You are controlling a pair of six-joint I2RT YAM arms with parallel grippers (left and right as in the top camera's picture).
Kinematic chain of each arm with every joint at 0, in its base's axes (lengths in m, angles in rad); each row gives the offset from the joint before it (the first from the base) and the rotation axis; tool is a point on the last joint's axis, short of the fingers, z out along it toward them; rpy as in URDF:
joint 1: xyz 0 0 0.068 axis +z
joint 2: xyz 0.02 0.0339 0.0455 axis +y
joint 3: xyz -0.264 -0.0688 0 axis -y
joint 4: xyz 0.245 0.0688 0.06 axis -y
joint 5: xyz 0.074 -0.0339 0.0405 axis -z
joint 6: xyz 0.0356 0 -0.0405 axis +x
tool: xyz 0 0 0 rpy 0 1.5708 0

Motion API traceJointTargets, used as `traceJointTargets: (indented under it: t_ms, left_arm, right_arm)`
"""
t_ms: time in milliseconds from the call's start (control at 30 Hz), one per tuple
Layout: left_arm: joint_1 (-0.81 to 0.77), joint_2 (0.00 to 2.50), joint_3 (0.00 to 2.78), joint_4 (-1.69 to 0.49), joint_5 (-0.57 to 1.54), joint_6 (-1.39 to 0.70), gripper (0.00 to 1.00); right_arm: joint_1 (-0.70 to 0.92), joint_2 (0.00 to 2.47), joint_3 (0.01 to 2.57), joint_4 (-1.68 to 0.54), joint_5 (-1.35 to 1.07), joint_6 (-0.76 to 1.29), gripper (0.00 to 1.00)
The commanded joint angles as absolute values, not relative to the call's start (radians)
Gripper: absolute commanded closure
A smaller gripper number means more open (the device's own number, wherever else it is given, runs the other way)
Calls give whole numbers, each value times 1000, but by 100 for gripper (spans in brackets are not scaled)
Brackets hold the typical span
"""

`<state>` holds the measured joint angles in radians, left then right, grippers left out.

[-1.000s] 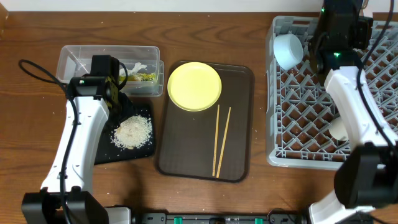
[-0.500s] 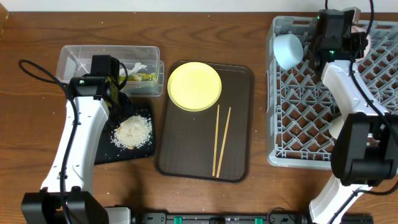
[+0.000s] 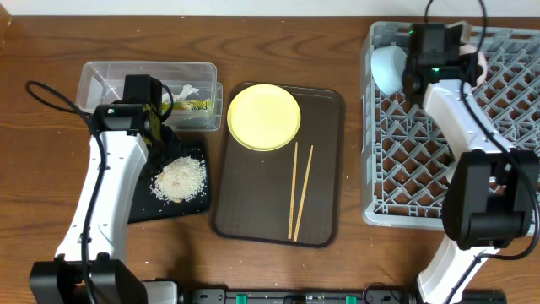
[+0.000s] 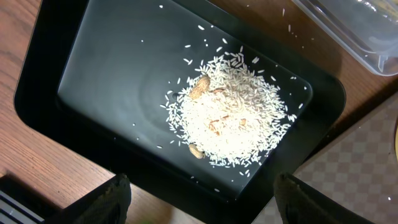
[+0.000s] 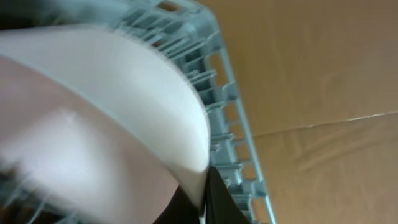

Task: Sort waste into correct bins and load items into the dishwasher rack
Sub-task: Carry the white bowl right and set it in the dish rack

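My right gripper (image 3: pixel 466 56) is over the back of the grey dishwasher rack (image 3: pixel 405 169). In the right wrist view it (image 5: pixel 202 199) is shut on the rim of the white bowl (image 5: pixel 124 106), with the rack wall (image 5: pixel 230 106) behind. The light blue bowl (image 3: pixel 386 67) stands in the rack's back left corner. My left gripper (image 4: pixel 205 205) is open and empty above the black tray (image 4: pixel 106 81), which holds the rice pile (image 4: pixel 233 124). The yellow plate (image 3: pixel 263 116) and two chopsticks (image 3: pixel 299 190) lie on the brown serving tray (image 3: pixel 253 211).
The clear tub (image 3: pixel 126 80) behind the black tray (image 3: pixel 194 152) holds the snack wrapper (image 3: pixel 196 105) and the white scrap (image 3: pixel 187 90). My left arm crosses the black tray's left side. Bare wood table lies at the left and front.
My right wrist has come down over the back of the rack with the white bowl, ending close to the light blue bowl. The left arm has not moved.
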<state>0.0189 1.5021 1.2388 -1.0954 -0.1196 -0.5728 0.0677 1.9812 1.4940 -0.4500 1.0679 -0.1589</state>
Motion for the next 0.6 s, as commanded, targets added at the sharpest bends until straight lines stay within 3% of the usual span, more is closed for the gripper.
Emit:
traceJointTargets:
  t_ms: [0,233,400,567]
  left_arm:
    - [23,1504,1247,-1098,-139,-578,24]
    - [23,1504,1248,-1098,-139,-579,24]
    - [23,1504,1247,-1098,-139,-579,23]
    - [23,1504,1247,-1098,-139,-578,23]
  right_arm:
    - [96,1993,1484,-545,964,25,96]
    - [106,1960,1484,-684,743,146,67]
    - [106,1867,1484,-704,592,145,34]
    - [107,1720,1484,-700,271,144,23]
